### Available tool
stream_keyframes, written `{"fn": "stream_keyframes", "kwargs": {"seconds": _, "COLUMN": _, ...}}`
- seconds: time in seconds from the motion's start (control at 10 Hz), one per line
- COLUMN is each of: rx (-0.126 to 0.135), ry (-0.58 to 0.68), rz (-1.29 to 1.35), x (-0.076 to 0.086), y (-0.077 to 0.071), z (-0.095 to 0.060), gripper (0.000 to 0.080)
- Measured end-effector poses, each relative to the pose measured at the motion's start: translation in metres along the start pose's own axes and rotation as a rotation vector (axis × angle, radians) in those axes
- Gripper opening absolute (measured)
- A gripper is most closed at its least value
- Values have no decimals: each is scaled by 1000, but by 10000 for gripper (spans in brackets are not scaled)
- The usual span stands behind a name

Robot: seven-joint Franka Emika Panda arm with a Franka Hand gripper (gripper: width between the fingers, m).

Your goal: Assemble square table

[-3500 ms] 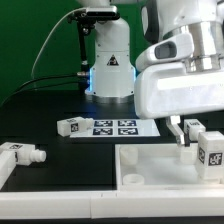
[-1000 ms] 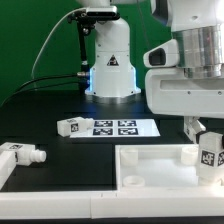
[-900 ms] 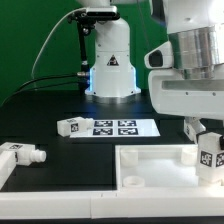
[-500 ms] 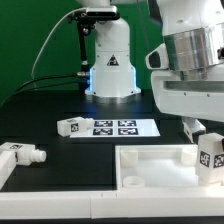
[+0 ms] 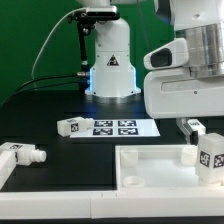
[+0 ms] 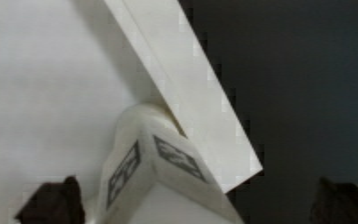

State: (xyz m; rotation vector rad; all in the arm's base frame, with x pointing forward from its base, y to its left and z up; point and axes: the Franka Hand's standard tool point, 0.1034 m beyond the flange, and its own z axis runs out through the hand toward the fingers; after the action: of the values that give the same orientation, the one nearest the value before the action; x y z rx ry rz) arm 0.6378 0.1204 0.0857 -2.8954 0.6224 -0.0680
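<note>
At the lower right of the exterior frame I see the white square panel [image 5: 160, 182] lying flat on the black table [image 5: 50, 105], rim up. A stubby tagged leg [image 5: 211, 158] stands upright at its right edge. The arm [image 5: 185, 85] hangs over it, wrist down. The jaws are spread wide, fingertips [image 6: 51, 203] clear of the leg.

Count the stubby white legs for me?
3 legs for sure: one lying at the exterior view's left edge, one beside the marker board, one upright on the panel at that view's right. A white block behind it may be a fourth.
</note>
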Motion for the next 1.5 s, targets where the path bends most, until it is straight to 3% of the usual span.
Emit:
{"fn": "stream_keyframes", "kwargs": {"seconds": 0.2, "rx": -1, "ry": 1, "rz": -165, "x": 1, "y": 1, "z": 0, "gripper": 649}}
{"fn": "stream_keyframes", "kwargs": {"seconds": 0.4, "rx": -76, "ry": 11, "rz": -517, "x": 5, "y": -1, "z": 0, "gripper": 648}}
{"fn": "stream_keyframes", "kwargs": {"seconds": 0.6, "rx": -75, "ry": 27, "rz": -573, "x": 2, "y": -1, "z": 5, "gripper": 648}}
{"fn": "stream_keyframes", "kwargs": {"seconds": 0.7, "rx": -76, "ry": 27, "rz": -566, "x": 2, "y": -1, "z": 5, "gripper": 529}}
{"fn": "stream_keyframes", "kwargs": {"seconds": 0.8, "rx": -74, "ry": 28, "rz": -546, "x": 2, "y": -1, "z": 5, "gripper": 529}}
{"fn": "stream_keyframes", "kwargs": {"seconds": 1.0, "rx": -76, "ry": 36, "rz": -384, "x": 5, "y": 3, "z": 5, "gripper": 297}}
{"fn": "stream_keyframes", "kwargs": {"seconds": 1.3, "rx": -46, "ry": 61, "rz": -8, "x": 9, "y": 9, "z": 6, "gripper": 297}}
{"fn": "stream_keyframes", "kwargs": {"seconds": 1.5, "rx": 28, "ry": 59, "rz": 422, "x": 6, "y": 14, "z": 6, "gripper": 297}}
